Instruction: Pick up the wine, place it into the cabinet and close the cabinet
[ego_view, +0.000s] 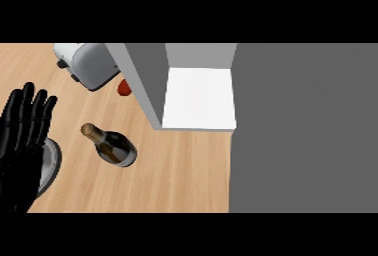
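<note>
A dark wine bottle (113, 145) with a gold-topped neck stands on the wooden counter (177, 175), seen from above, left of centre. The cabinet (198, 97) is behind and to the right of it, its door (140, 82) swung open and a white shelf showing inside. My left hand (22, 140) is at the view's left edge, fingers straight and pointing up, open and resting, well to the left of the bottle. The right hand does not show.
A silver toaster (88, 64) sits at the back left. A small red object (124, 87) peeks out beside the cabinet door. A grey round plate (50, 167) lies partly under my left hand. A large grey surface (303, 130) fills the right side.
</note>
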